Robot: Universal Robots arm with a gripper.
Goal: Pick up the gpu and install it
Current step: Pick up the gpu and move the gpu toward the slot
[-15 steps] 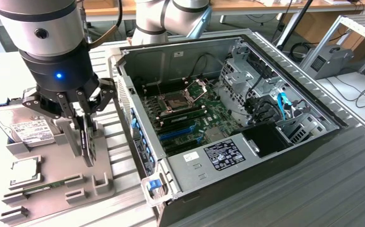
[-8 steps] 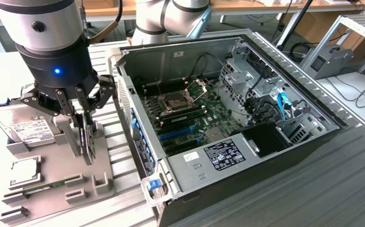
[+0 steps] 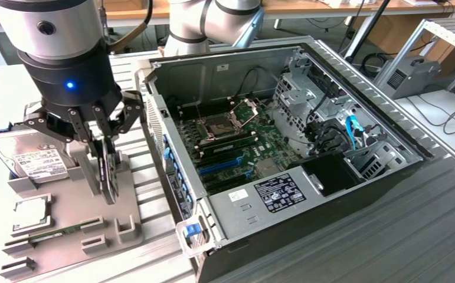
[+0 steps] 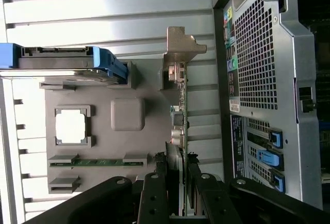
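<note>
The graphics card (image 3: 111, 194) hangs in the gripper above the grey holder (image 3: 128, 227), toward the exterior view's left. Its silver end bracket (image 4: 181, 46) points to the far side. Its lower edge sits clear of the slot.

The hand (image 3: 106, 168) comes straight down over the card, with one finger on each flat face, pinching the card near its upper edge at the end away from the bracket. In the wrist view the thin green board (image 4: 180, 111) runs out from between the two black fingers (image 4: 154, 188).

On the same holder, further to the exterior view's left, a hard drive (image 3: 36, 158) in a blue frame lies at the far end. A square processor chip (image 3: 29, 211) sits nearer, and a narrow memory stick (image 3: 54, 234) nearer still.

Just beside the holder, on the exterior view's right, an open computer case (image 3: 203, 73) lies on the ribbed worktop (image 3: 416, 236), its circuit board facing up.
</note>
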